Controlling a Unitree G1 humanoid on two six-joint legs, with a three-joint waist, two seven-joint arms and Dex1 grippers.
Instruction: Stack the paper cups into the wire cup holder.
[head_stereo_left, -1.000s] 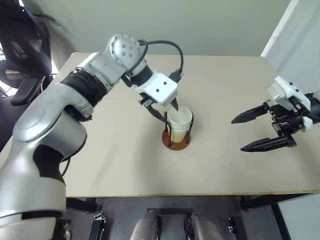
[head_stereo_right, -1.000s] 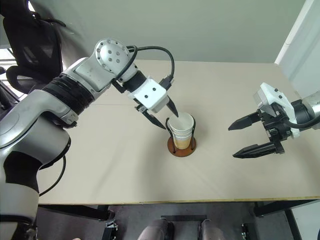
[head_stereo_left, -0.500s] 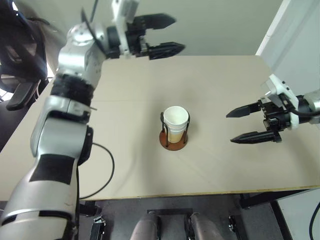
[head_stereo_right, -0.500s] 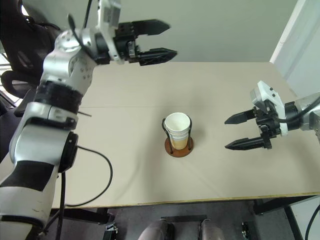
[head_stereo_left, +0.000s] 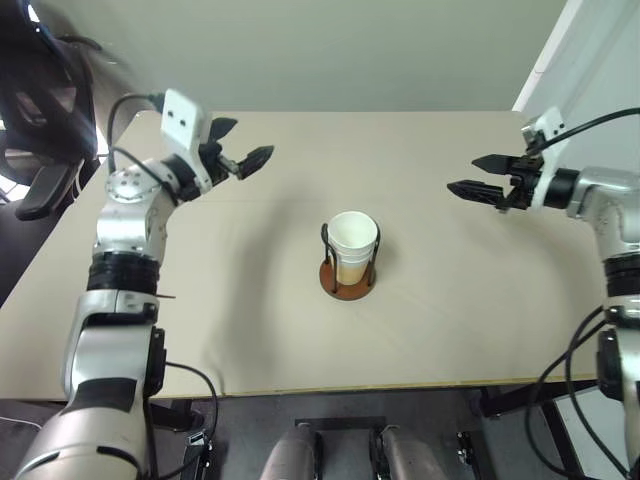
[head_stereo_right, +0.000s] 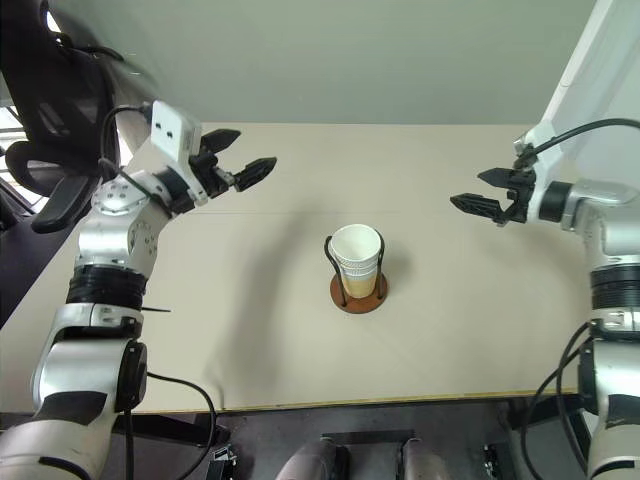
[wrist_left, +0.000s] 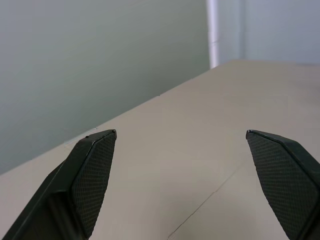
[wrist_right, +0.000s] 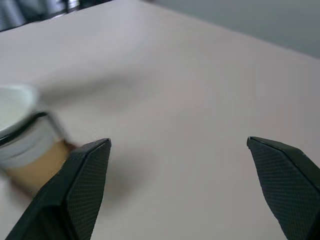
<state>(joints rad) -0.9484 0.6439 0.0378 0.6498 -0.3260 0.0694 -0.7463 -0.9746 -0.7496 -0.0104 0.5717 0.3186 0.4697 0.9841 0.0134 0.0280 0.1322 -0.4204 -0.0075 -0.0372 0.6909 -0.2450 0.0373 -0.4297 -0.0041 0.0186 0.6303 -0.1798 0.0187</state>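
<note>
Inside the wire cup holder (head_stereo_left: 347, 282), nested paper cups (head_stereo_left: 352, 243) hide their count.

- The left arm (head_stereo_left: 125, 240) wore silver-grey shells, with black ribbed bands at its joints.
- The left end effector (head_stereo_left: 243, 160) had a white boxy housing marked with two dark dots, and two black tapered fingers.
- A black cable looped beside that arm.
- The right end effector (head_stereo_left: 477, 176) was black-fingered, on a white-and-grey forearm trailing black cables.
- The finger pads (wrist_left: 92, 175) carried a fine cross-hatched texture.
</note>
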